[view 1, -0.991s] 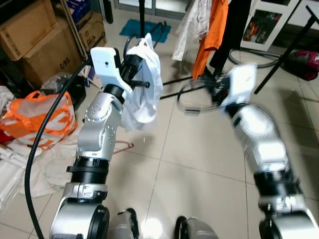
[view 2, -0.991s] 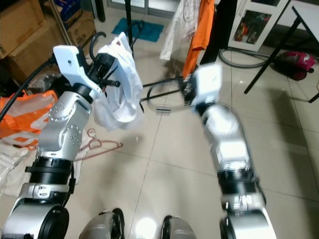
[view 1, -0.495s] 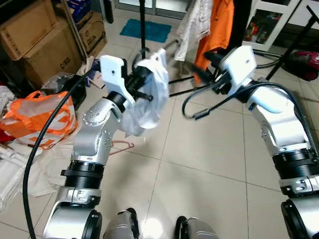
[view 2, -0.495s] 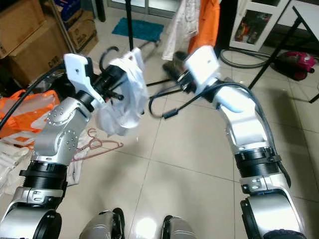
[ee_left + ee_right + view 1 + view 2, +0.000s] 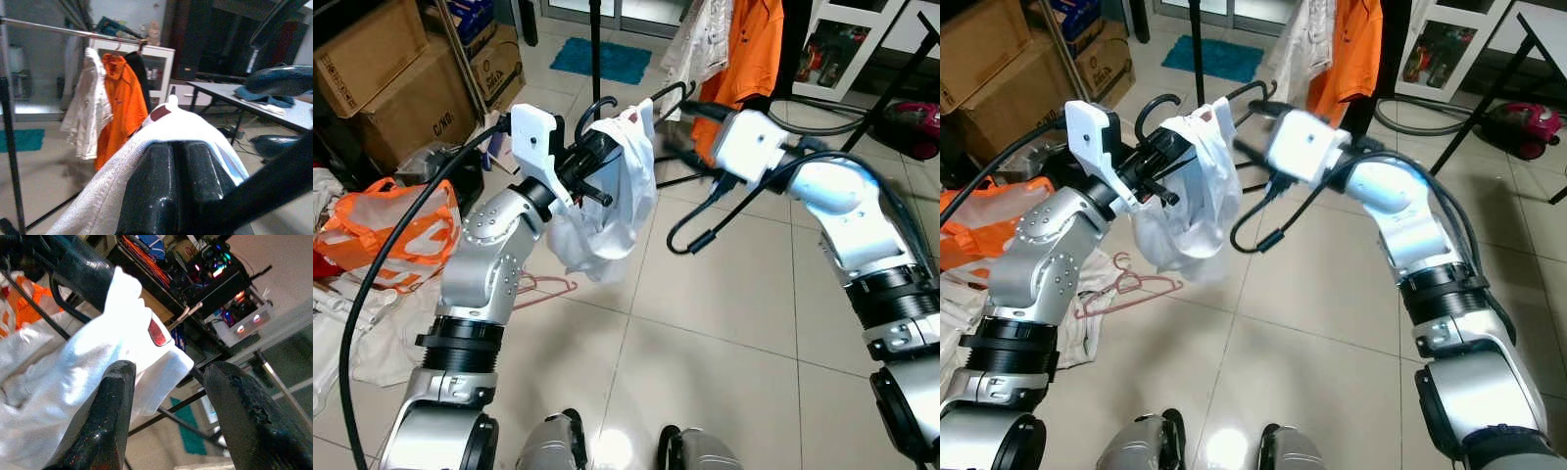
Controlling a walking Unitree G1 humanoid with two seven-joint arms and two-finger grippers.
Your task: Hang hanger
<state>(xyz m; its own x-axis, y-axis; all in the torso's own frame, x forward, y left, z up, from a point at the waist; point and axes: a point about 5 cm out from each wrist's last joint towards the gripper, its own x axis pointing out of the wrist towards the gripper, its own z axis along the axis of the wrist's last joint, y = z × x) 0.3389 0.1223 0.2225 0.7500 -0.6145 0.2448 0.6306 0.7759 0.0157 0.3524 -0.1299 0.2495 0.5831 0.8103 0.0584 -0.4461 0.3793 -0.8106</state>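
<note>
the right gripper [image 5: 161,416] has swung left since a second ago, fingers spread at the white shirt's [image 5: 612,211] collar. the left gripper [image 5: 597,162] stays clamped on the hanger [image 5: 1157,108], raised before the rack [image 5: 58,30].

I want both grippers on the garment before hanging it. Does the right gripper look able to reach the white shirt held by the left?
Probably yes. The right gripper, fingers open, is already at the white shirt held up by the left gripper, with nothing between them.

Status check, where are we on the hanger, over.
Left end effector shut on white shirt with its hanger. Right end effector open, reaching at the shirt collar. Clothes rail ahead, orange shirt already hanging.
</note>
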